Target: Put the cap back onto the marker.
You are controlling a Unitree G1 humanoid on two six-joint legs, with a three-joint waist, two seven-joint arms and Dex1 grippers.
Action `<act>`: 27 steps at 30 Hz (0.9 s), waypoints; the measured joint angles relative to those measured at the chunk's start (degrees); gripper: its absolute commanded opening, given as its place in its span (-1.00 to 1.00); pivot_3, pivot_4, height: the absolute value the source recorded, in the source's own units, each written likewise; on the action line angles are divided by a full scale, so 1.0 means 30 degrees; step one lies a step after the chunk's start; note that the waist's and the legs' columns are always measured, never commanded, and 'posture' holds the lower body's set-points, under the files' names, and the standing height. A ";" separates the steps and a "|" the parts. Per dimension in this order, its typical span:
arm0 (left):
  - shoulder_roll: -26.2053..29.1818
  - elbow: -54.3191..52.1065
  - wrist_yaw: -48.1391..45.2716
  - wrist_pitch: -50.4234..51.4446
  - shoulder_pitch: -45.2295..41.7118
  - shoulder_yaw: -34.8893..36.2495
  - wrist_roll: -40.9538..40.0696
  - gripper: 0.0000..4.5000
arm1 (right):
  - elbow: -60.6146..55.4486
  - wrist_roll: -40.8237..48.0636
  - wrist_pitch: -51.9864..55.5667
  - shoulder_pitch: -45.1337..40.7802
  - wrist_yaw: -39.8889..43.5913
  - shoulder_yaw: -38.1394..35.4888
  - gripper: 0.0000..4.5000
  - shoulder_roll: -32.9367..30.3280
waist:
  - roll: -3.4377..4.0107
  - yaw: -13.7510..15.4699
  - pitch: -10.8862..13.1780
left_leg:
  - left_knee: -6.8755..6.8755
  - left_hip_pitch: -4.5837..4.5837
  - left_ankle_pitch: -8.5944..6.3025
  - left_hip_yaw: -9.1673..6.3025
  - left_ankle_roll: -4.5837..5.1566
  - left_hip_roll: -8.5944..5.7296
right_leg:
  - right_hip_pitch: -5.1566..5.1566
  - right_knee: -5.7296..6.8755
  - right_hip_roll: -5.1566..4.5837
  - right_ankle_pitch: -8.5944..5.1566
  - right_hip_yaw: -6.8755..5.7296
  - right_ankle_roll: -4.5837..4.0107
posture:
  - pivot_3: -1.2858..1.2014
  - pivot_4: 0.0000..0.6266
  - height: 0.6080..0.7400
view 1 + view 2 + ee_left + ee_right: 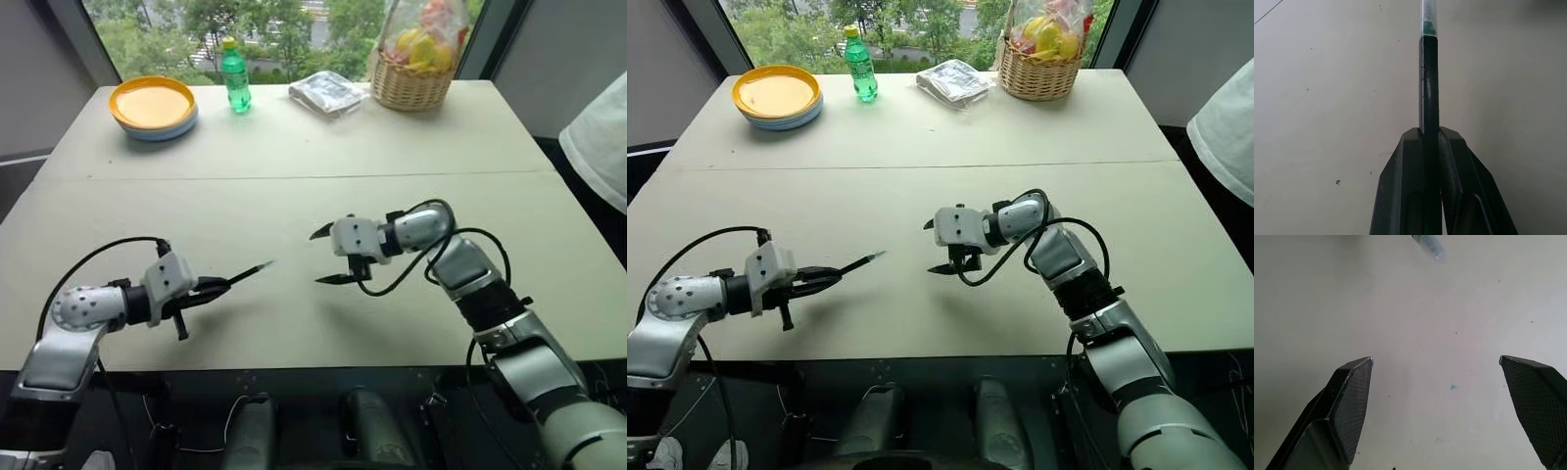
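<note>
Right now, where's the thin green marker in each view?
Left eye view: thin green marker left of centre, held by the left gripper, aimed at the right gripper.
Right eye view: same spot, left of centre.
Left wrist view: running straight out from the shut jaws.
Right wrist view: just its tip, beyond the open jaws.
Shared landmark: the pale cap on its tip.

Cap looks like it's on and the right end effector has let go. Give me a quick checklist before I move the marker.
1. Left end effector shut on the marker: ok.
2. Cap sitting on the marker's tip: ok.
3. Cap pushed fully home: cannot tell.
4. Right end effector open, holding nothing: ok.
5. Gap between the right end effector and the cap: ok.
6. Bare table nearby for setting it down: ok.
</note>
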 measured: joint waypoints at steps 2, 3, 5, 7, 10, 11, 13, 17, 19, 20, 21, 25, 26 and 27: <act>-0.0477 -0.0812 0.1152 0.1224 0.0321 0.0684 -0.0564 -1.00 | -0.0562 0.0364 0.0558 0.0462 -0.0152 -0.0325 0.90 -0.0093 | 0.0000 -0.0030 0.0000 | 0.0000 0.0000 0.0000 0.0001 0.0000 0.0000 | 0.0000 -0.0002 -0.0001 0.0000 0.0002 0.0001 | 0.03 -0.52 1.00; -0.0824 -0.1135 0.1871 0.2023 0.0421 0.1094 -0.0923 -1.00 | -0.0913 0.0527 0.0891 0.0753 -0.0247 -0.0442 0.90 -0.0214 | 0.0000 -0.0043 0.0000 | -0.0001 0.0000 0.0000 -0.0001 0.0000 0.0000 | 0.0000 -0.0002 0.0000 0.0000 0.0001 0.0001 | 0.03 -0.52 1.00; -0.1518 -0.1562 0.3382 0.3581 0.0538 0.1907 -0.1509 -1.00 | -0.1709 0.0751 0.1537 0.1458 -0.0406 -0.0581 0.90 -0.0390 | -0.0003 -0.0046 -0.0002 | -0.0001 0.0000 0.0000 -0.0014 0.0000 0.0000 | 0.0000 -0.0001 0.0002 0.0001 0.0000 0.0002 | 0.03 -0.52 1.00; -0.2096 -0.1874 0.4860 0.4919 0.0643 0.2609 -0.1879 -1.00 | -0.2556 0.0958 0.2116 0.2233 -0.0543 -0.0591 0.90 -0.0480 | -0.0004 -0.0075 -0.0002 | -0.0002 0.0004 0.0000 -0.0016 0.0000 0.0000 | 0.0001 0.0000 0.0003 0.0002 0.0000 0.0003 | 0.03 -0.52 1.00; -0.3011 -0.1997 0.7189 0.6634 0.0819 0.3573 -0.2013 -1.00 | -0.3565 0.1176 0.2904 0.3058 -0.0802 -0.0592 0.90 -0.0533 | -0.0004 -0.0125 -0.0002 | -0.0002 0.0009 0.0000 -0.0017 0.0000 0.0000 | 0.0000 0.0003 0.0006 0.0002 0.0001 0.0004 | 0.03 -0.52 1.00; -0.3303 -0.1976 0.7911 0.7129 0.0883 0.3781 -0.2019 -1.00 | -0.3799 0.1239 0.3116 0.3173 -0.0931 -0.0598 0.90 -0.0591 | -0.0004 -0.0117 -0.0002 | -0.0002 0.0010 0.0000 -0.0018 -0.0001 0.0000 | 0.0002 0.0002 0.0005 0.0002 0.0000 0.0004 | 0.03 -0.52 1.00; -0.3846 -0.1927 0.9266 0.8235 0.0944 0.4102 -0.2056 -1.00 | -0.4235 0.1334 0.3436 0.3326 -0.1149 -0.0603 0.90 -0.0675 | -0.0009 -0.0078 -0.0004 | -0.0001 0.0010 0.0000 -0.0022 -0.0001 -0.0001 | 0.0005 0.0001 0.0005 0.0002 -0.0001 0.0004 | 0.03 -0.52 1.00; -0.4289 -0.1794 1.0839 0.9870 0.0791 0.4552 -0.2265 -1.00 | -0.4610 0.1431 0.3733 0.3495 -0.1500 -0.0599 0.90 -0.0695 | -0.0014 -0.0053 -0.0007 | 0.0000 0.0014 0.0000 -0.0021 -0.0002 -0.0005 | 0.0012 0.0000 0.0002 0.0002 -0.0001 0.0003 | 0.03 -0.52 1.00; -0.4540 -0.1702 1.1606 1.0538 0.0357 0.4871 -0.2405 -1.00 | -0.4625 0.1450 0.3761 0.3544 -0.1555 -0.0583 0.90 -0.0710 | -0.0016 -0.0032 -0.0008 | 0.0000 0.0014 0.0000 -0.0022 -0.0003 -0.0006 | 0.0013 0.0000 0.0001 0.0002 -0.0002 0.0003 | 0.03 -0.52 1.00; -0.4650 -0.1594 1.1972 1.0886 0.0159 0.5071 -0.2515 -1.00 | -0.4630 0.1450 0.3761 0.3601 -0.1597 -0.0578 0.90 -0.0748 | -0.0016 -0.0037 -0.0008 | 0.0001 0.0014 0.0000 -0.0020 -0.0003 -0.0006 | 0.0013 -0.0001 0.0001 0.0002 -0.0001 0.0003 | 0.03 -0.52 1.00; -0.4659 -0.1490 1.2237 1.1142 -0.0024 0.5159 -0.2559 -1.00 | -0.4630 0.1447 0.3765 0.3663 -0.1647 -0.0573 0.90 -0.0808 | -0.0016 -0.0039 -0.0008 | 0.0000 0.0014 0.0000 -0.0021 -0.0003 -0.0006 | 0.0014 -0.0001 0.0002 0.0002 -0.0001 0.0003 | 0.03 -0.52 1.00; -0.4678 -0.1358 1.2907 1.1940 -0.0456 0.5218 -0.2623 -1.00 | -0.4646 0.1452 0.3949 0.3682 -0.1821 -0.0572 0.90 -0.0841 | -0.0016 -0.0052 -0.0008 | 0.0000 0.0019 0.0000 -0.0020 -0.0004 -0.0006 | 0.0014 0.0000 0.0002 0.0002 0.0000 0.0002 | 0.03 -0.52 1.00; -0.4678 -0.1366 1.2987 1.2047 -0.0490 0.5218 -0.2661 -1.00 | -0.4652 0.1459 0.3986 0.3681 -0.1855 -0.0572 0.90 -0.0841 | -0.0016 -0.0053 -0.0008 | 0.0000 0.0021 0.0000 -0.0021 -0.0004 -0.0006 | 0.0014 0.0000 0.0003 0.0001 -0.0001 0.0002 | 0.03 -0.52 1.00; -0.4694 -0.1373 1.3062 1.2117 -0.0515 0.5221 -0.2717 -1.00 | -0.4663 0.1469 0.4043 0.3682 -0.1880 -0.0572 0.90 -0.0844 | -0.0016 -0.0052 -0.0008 | -0.0001 0.0021 0.0000 -0.0021 -0.0004 -0.0006 | 0.0015 0.0000 0.0003 0.0001 0.0000 0.0001 | 0.03 -0.52 1.00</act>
